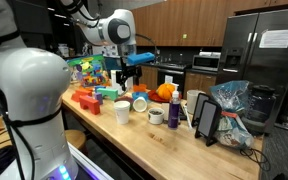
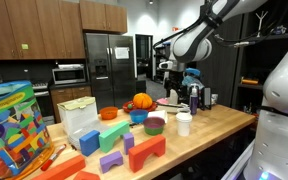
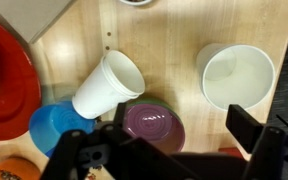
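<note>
My gripper (image 3: 184, 140) is open, its dark fingers (image 3: 250, 130) spread wide with nothing between them. It hangs above the wooden table (image 3: 179, 50), as both exterior views show (image 1: 134, 62) (image 2: 191, 78). Right below it sits a purple bowl with a green rim (image 3: 152, 125) (image 2: 155, 125). A white cup (image 3: 109, 85) lies tipped on its side against that bowl. Another white cup (image 3: 237, 75) (image 2: 183, 122) stands upright to the right. A blue bowl (image 3: 56, 125) lies at the left, next to a red plate (image 3: 9, 80).
Coloured blocks (image 2: 134, 150) (image 1: 89, 98) and a toy box (image 2: 9, 125) fill one end of the table. An orange pumpkin (image 1: 164, 92), a dark bottle (image 1: 174, 112), a mug (image 1: 156, 116), a tablet stand (image 1: 206, 120) and a plastic bag (image 1: 234, 110) crowd the other end.
</note>
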You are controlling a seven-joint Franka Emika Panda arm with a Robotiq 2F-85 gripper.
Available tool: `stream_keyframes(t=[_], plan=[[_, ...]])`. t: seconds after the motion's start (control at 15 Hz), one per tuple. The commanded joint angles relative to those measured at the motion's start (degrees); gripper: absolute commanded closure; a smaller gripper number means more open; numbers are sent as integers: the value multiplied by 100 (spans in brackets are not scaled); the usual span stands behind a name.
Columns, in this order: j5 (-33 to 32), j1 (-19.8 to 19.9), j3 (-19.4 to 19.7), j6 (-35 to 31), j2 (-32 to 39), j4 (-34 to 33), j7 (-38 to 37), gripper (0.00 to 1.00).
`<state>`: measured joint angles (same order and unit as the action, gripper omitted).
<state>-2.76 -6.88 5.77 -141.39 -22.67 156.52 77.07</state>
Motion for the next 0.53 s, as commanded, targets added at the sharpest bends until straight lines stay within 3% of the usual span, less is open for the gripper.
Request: stream_keyframes(t=[0.0, 0.47], plan=[[268, -100, 132, -368, 403, -296, 155, 0], [1286, -202, 254, -1051, 1246, -692, 741, 0]])
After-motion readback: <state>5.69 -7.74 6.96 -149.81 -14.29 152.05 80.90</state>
